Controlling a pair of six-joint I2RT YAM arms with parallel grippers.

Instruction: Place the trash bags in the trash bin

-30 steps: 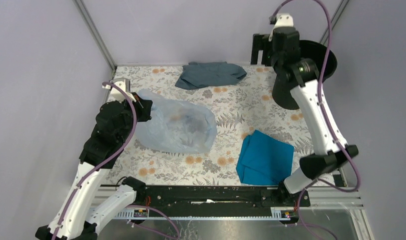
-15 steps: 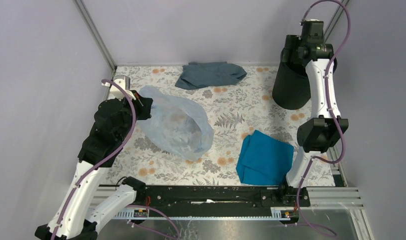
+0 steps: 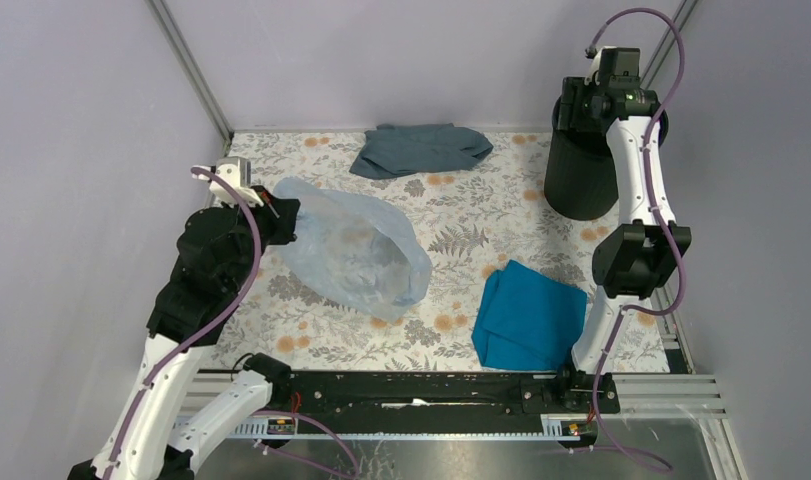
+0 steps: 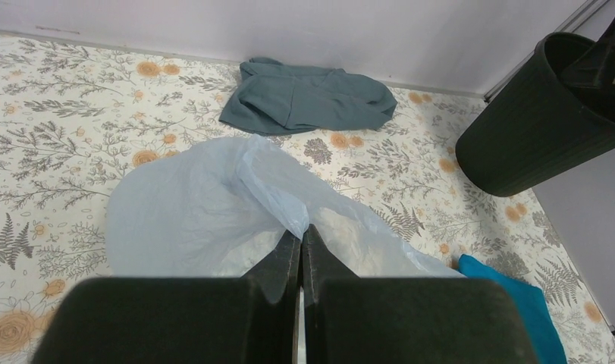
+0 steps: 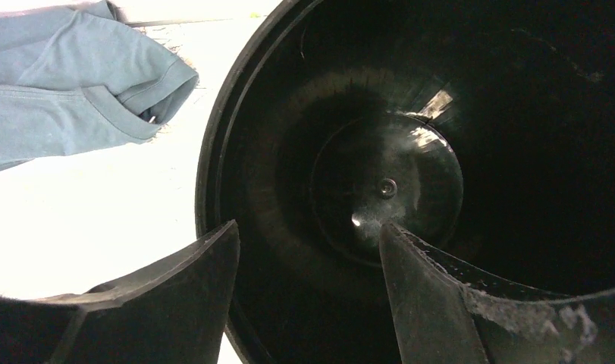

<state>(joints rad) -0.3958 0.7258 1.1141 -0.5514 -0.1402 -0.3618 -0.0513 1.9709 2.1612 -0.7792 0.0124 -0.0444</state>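
Trash bag: the pale blue, translucent trash bag (image 3: pixel 356 250) lay crumpled on the table (image 3: pixel 481 210), left of centre in the overhead frame. Its upper left edge was lifted toward the left arm, and the rest spread down and right.

Bag, wrist view: the film (image 4: pixel 213 212) filled the middle of the left wrist frame, with a raised fold running down into the fingertips.

Left gripper: the left gripper (image 3: pixel 281 215) sat at the bag's upper left edge. In its own camera (image 4: pixel 300 235) the two fingers were pressed together, with the fold of film pinched between them.

Trash bin: the black trash bin (image 3: pixel 581 175) stood upright in the upper right corner of the overhead frame, well apart from the bag. It showed at the right edge of the left wrist frame (image 4: pixel 531 136).

Right gripper: the right gripper (image 3: pixel 581 105) hung over the bin's mouth with its fingers spread apart and nothing between them. In its wrist camera (image 5: pixel 308 227) the finger at lower left overlapped the rim (image 5: pixel 213 152) and the other lay over the dark interior. Whether either touched the bin could not be told.

Grey-blue cloth: the grey-blue cloth (image 3: pixel 421 148) lay bunched at the top centre of the table, left of the bin.

Teal cloth: the teal cloth (image 3: pixel 528 315) lay folded at lower right, just right of the bag's lower end.
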